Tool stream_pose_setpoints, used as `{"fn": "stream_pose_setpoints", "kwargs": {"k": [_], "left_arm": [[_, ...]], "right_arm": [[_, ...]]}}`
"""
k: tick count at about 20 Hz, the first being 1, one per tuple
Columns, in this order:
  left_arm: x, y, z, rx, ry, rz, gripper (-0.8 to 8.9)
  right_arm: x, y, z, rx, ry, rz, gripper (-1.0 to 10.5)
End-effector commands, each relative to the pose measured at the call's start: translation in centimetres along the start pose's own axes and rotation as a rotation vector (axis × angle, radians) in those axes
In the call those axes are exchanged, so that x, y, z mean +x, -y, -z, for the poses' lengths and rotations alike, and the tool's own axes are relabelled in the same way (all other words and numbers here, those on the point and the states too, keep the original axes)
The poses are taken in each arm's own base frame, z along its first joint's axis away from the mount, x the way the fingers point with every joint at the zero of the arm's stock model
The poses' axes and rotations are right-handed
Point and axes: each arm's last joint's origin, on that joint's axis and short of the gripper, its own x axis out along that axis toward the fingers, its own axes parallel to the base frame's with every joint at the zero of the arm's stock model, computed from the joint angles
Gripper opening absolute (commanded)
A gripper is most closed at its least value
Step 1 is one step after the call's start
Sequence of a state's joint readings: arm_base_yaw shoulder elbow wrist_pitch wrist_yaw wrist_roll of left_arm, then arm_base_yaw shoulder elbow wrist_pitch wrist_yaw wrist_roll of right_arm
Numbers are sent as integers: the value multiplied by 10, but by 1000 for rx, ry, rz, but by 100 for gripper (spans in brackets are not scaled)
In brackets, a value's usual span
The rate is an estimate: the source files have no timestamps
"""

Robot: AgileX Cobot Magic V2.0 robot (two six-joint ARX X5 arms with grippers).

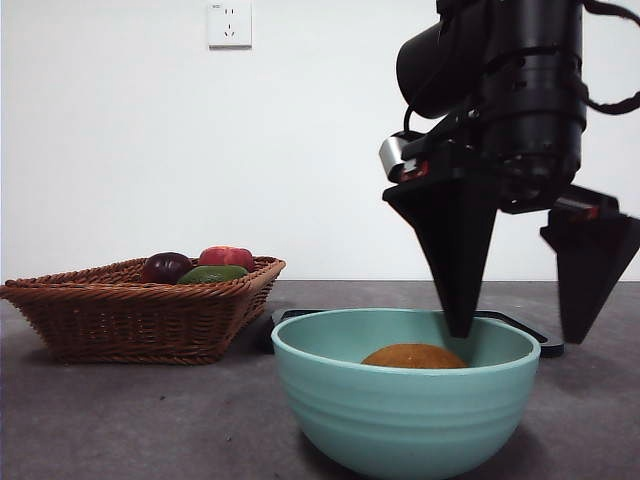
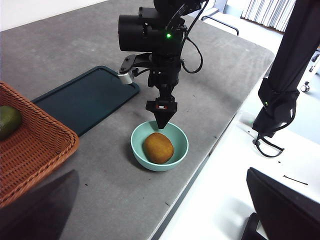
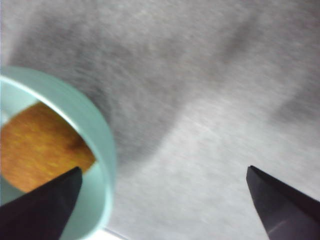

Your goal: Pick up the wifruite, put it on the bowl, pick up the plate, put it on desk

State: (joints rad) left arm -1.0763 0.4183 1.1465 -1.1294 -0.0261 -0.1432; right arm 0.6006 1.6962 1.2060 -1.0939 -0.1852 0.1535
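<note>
The bowl [image 1: 405,405] stands nearest on the desk [image 1: 130,420], its base cut off in the front view. The wifruite [image 1: 414,356] lies inside, only its top showing above the rim. The right gripper [image 1: 520,335] hangs spread and empty, one jaw inside the bowl, one outside. Behind, the black tray [image 1: 520,330] is mostly hidden. The wicker basket [image 1: 140,310] holds fruit. The left gripper [image 2: 160,210] shows blurred, jaws apart.
</note>
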Motion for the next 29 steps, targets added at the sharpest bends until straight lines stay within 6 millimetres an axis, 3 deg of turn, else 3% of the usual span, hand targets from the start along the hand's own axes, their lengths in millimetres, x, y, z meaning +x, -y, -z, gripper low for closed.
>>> {"fn": "stream_pose_setpoints", "kwargs": {"k": [1,6,11,20,29], "left_arm": [[-2,0,-3,15,16,9,563],[-2,0,-3,15,16,9,563],[-2,0,-3,15,16,9,563],[-2,0,-3,16,17,9,563],[-2,0,-3,15,17,9,563]], "right_arm": [[7,-5,-5,-22,-9,-27,418],[8,-9,-6,-39,6,-29,224],[9,-11,-7,-44,13,-47,161],[13,-14,-10,-25,20,-85,157],[25,-26,-10,-47,-27,-98,7]]}}
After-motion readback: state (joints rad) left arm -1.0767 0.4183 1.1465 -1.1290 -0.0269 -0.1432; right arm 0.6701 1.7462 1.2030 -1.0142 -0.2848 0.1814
